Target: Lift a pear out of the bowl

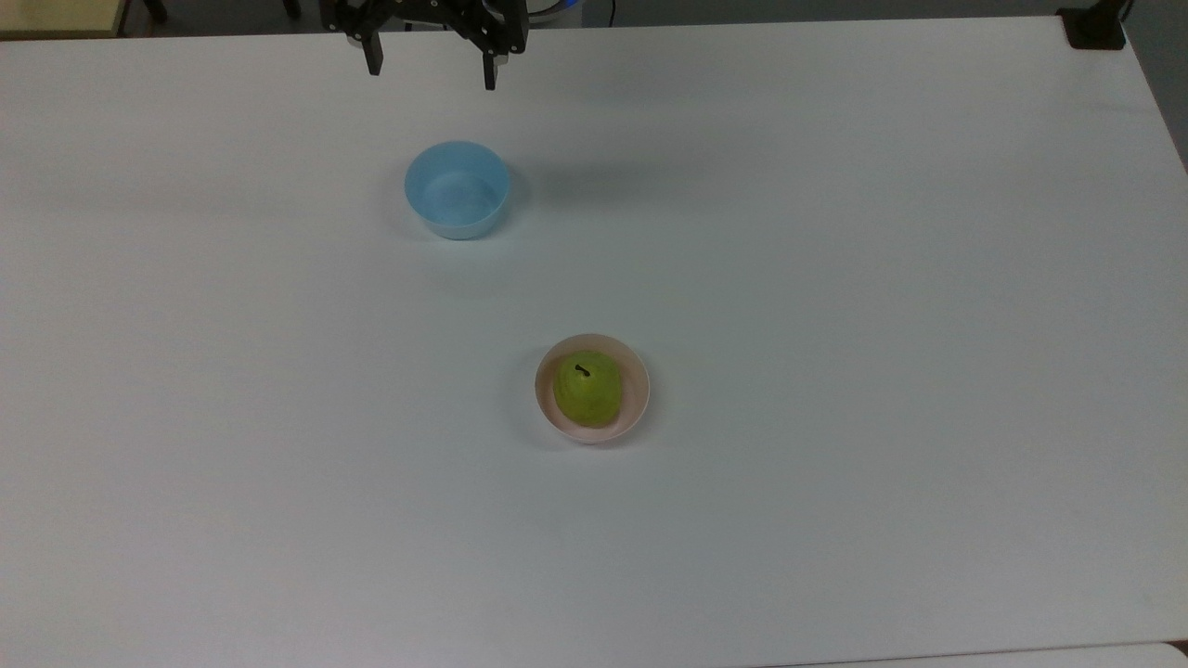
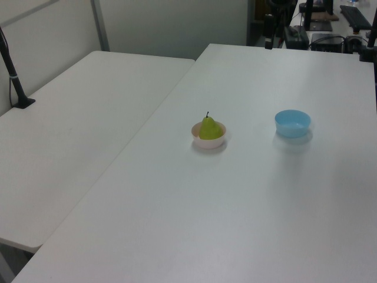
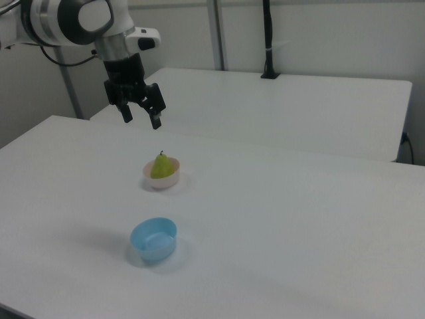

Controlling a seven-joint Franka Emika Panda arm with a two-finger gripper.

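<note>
In the top view the gripper (image 1: 432, 76) hangs wide open and empty at the far table edge, the pear (image 1: 587, 390) (stem up) sitting in the pink bowl (image 1: 638, 390), likewise in the left view and the right view.

White glossy rounded arm segments (image 3: 80, 20) with grey joint bands, black cable trailing at 9 o'clock; black two-finger gripper (image 3: 140, 119) showing slim black fingers (image 3: 157, 121) below a black wrist block.
</note>
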